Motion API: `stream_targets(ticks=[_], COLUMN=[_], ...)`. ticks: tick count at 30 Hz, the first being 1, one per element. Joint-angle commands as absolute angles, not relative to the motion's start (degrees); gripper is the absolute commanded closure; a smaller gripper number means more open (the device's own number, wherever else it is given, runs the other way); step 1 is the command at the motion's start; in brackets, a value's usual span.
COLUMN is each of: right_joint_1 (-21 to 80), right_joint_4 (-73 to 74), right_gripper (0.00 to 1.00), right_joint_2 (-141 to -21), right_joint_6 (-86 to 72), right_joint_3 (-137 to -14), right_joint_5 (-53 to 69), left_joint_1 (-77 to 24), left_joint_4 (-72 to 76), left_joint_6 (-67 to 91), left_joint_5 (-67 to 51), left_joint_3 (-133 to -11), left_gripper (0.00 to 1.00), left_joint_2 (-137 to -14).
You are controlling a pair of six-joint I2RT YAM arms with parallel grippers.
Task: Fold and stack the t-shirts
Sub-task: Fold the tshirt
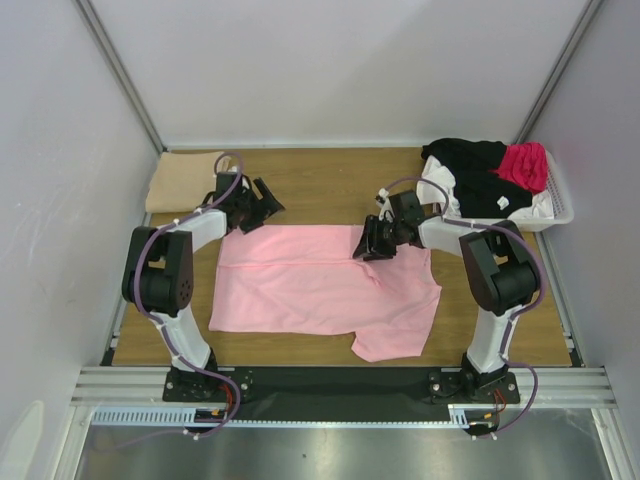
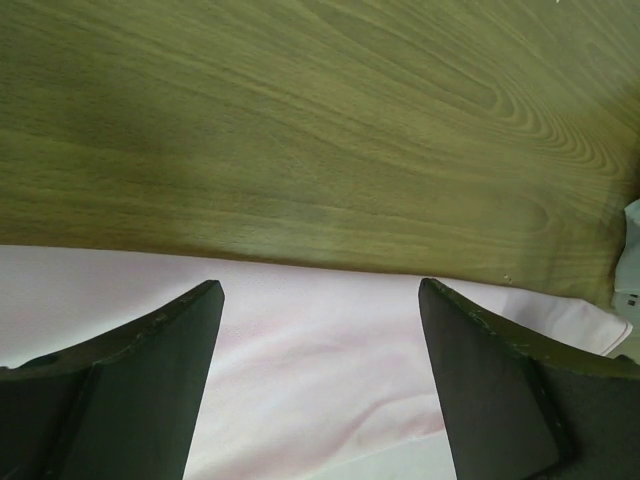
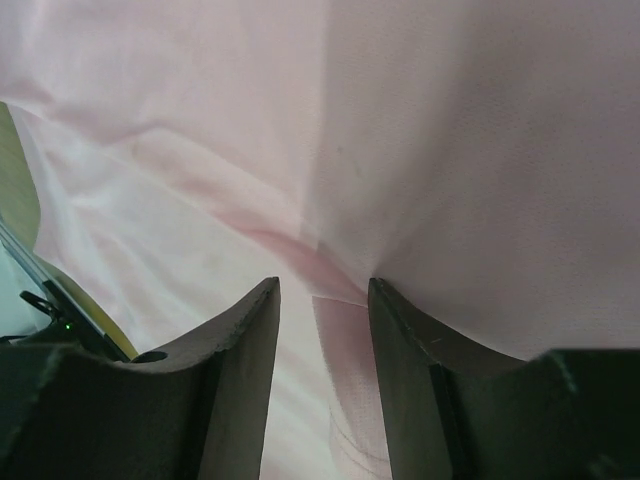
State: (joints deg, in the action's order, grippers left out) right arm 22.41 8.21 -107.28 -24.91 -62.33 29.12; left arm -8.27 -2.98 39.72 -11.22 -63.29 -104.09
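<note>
Right end effector (image 3: 322,287), part open over pink t-shirt (image 1: 300,285)

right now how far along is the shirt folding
Done: one tan shirt lies folded at the far left corner. In hand: the pink shirt lies spread out, the right claw part open over it and the left claw open at its far edge. Left: a black shirt, a magenta shirt and a white shirt heaped in the basket.

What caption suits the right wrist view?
Right gripper part open over a puckered fold of the pink t-shirt.
</note>
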Motion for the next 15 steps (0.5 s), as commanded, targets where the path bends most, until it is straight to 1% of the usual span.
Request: stream_targets(ticks=[1,5,11,15], right_joint_1=[22.67,22.85,24.52,23.30], right_joint_4=[7.91,8.96,15.47,17.22], right_gripper=[0.54,0.57,0.57,0.55], right_joint_2=[-107.31,-107.49,-106.18,-102.76], right_joint_6=[-23.38,-21.98,-18.02,-21.17], right_joint_3=[-61.79,-62.14,-64.51,-68.80], right_joint_5=[29.09,28.57,23.73,24.35], left_joint_1=[-8.35,-8.35,-8.35,-8.35], left_joint_4=[1.67,1.85,0.44,-6.31], left_joint_6=[41.31,41.22,39.30,35.34], left_joint_5=[-12.30,-12.04,-10.82,-7.49], left_joint_3=[-61.70,-60.82,-61.08,-63.71], left_gripper=[0.14,0.14,0.14,0.14], left_joint_2=[-104.41,-104.68,-103.63,-100.12])
